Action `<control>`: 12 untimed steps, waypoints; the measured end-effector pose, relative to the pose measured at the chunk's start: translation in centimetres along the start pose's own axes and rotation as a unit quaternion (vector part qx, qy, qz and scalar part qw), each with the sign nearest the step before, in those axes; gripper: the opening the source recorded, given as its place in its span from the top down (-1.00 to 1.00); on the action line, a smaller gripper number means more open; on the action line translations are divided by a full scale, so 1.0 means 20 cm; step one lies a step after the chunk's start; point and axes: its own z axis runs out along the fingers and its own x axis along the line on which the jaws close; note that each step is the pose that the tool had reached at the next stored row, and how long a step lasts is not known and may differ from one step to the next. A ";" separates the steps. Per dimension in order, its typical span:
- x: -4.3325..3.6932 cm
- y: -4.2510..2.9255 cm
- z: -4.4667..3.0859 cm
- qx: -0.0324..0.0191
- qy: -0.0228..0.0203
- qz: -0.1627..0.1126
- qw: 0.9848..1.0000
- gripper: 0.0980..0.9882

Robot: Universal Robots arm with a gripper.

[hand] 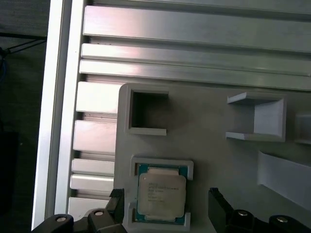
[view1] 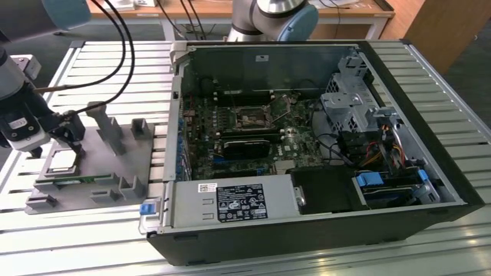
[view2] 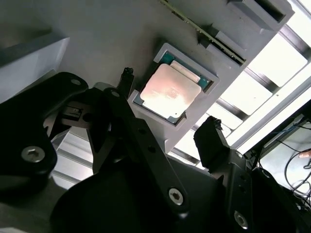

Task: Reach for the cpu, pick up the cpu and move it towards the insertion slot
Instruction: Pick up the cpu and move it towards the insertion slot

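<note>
Flanking cpu (view2: 170, 91), claw (view2: 169, 102) seemingly spread

place: robotics lab | evidence: opened computer case (view1: 268, 60) on slatted aluminium bench (view1: 100, 241) (cabled desks (view1: 218, 8) behind)

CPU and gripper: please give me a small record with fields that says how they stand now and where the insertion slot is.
cpu: lies flat, metal top up, in a framed recess
holder: grey fixture on the slatted table, at the exterior view's left
gripper: open, over the cpu, one finger on each side, not closed on it
insertion slot: inside the open computer case, at the exterior view's right of the fixture
cpu lifted: no, not yet
</note>
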 end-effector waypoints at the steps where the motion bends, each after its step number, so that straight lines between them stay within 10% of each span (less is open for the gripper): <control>1: 0.000 0.000 0.002 0.000 0.000 0.000 1.000 -0.52; 12: 0.000 -0.001 0.031 0.000 0.000 0.000 1.000 -0.52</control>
